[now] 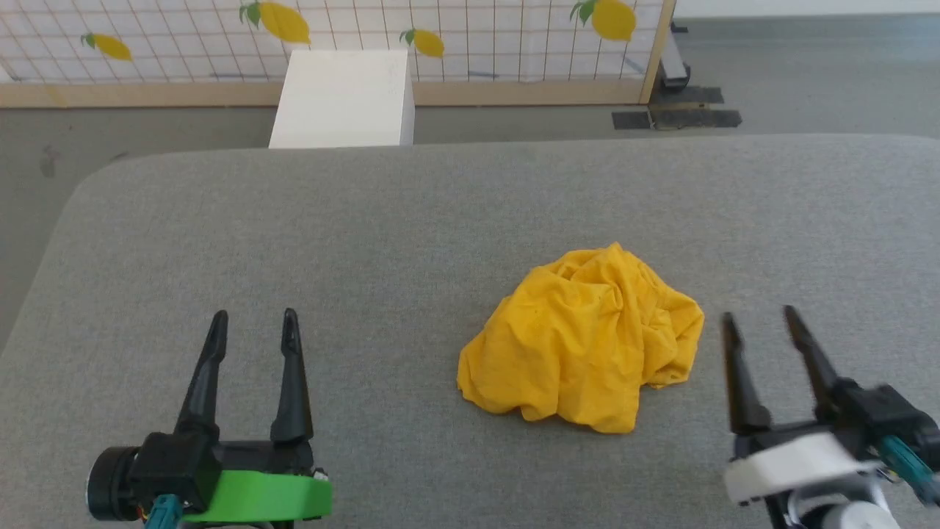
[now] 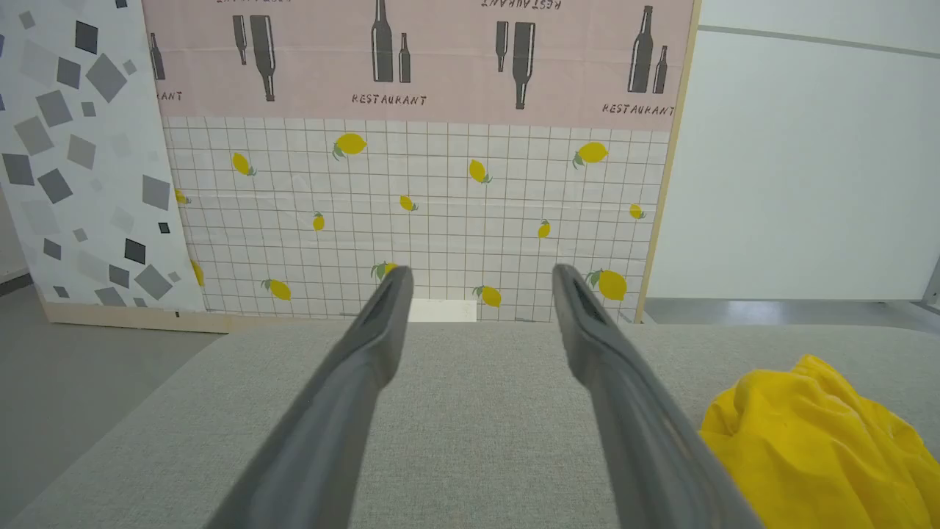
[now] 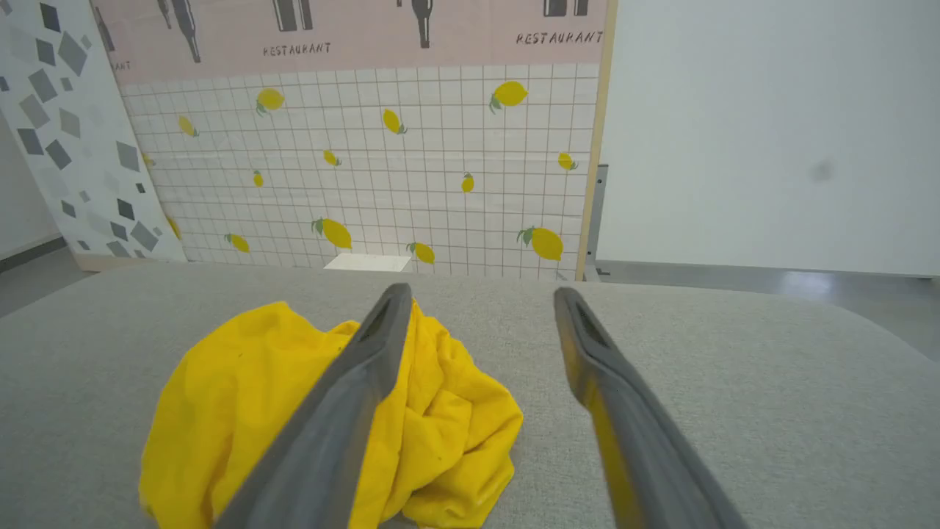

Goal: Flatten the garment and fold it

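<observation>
The garment [image 1: 584, 342] is a crumpled bright yellow heap, right of centre on the grey padded table [image 1: 411, 220]; no print shows. My left gripper [image 1: 253, 323] hovers open at the lower left, well apart from the cloth. In the left wrist view the garment [image 2: 822, 448] sits at the lower right, beyond my left gripper [image 2: 481, 275]. My right gripper [image 1: 760, 319] stands open just right of the heap, not touching it. In the right wrist view the garment [image 3: 220, 411] lies left of and partly behind the left finger of my right gripper [image 3: 481, 294]; nothing is between the fingers.
A white box [image 1: 345, 99] stands on the floor behind the table's far edge. Behind it runs a lemon-patterned tiled partition [image 1: 470, 37] with a wooden base. The table corner at the left is rounded, with grey floor [image 1: 29, 184] beyond.
</observation>
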Controlling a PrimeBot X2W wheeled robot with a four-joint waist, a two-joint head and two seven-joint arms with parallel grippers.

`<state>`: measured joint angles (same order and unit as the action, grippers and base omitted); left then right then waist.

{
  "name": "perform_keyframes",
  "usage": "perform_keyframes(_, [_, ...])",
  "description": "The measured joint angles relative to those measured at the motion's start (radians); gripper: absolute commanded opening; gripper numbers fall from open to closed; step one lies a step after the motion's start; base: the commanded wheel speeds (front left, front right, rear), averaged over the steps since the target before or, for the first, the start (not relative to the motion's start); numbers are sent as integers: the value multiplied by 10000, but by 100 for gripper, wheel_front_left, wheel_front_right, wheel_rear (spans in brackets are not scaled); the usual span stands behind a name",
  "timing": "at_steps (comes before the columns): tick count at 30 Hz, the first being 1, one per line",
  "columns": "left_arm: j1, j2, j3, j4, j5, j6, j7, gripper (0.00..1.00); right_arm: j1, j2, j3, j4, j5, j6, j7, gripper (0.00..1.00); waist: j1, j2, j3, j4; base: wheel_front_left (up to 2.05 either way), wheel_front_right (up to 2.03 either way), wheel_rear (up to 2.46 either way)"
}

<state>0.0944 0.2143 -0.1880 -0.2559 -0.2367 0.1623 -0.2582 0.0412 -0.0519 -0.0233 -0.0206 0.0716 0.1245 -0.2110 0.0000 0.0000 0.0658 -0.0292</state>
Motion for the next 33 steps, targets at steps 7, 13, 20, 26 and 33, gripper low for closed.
perform_keyframes(7, [-58,-694,178,313,221,-631,0,100,-892,-387,880,1256,403,13,2587,100,0,0,432,310,0,0,0])
perform_keyframes(13, [-263,-1131,368,546,374,-1099,0,100,-1041,-585,1281,2243,562,15,3996,100,0,0,762,792,0,0,0])
perform_keyframes(20, [-401,-1400,579,704,537,-1392,0,100,-1192,-527,1620,2754,610,17,4376,0,0,0,1023,1311,0,0,0])
perform_keyframes(26, [-401,-1519,748,803,685,-1490,0,100,-1447,-368,1292,2529,360,17,4381,0,0,0,1033,1379,0,0,0])
perform_keyframes(33, [-371,-1561,1049,848,696,-1526,0,100,-1881,-347,545,865,418,19,4211,0,1,0,741,995,0,0,0])
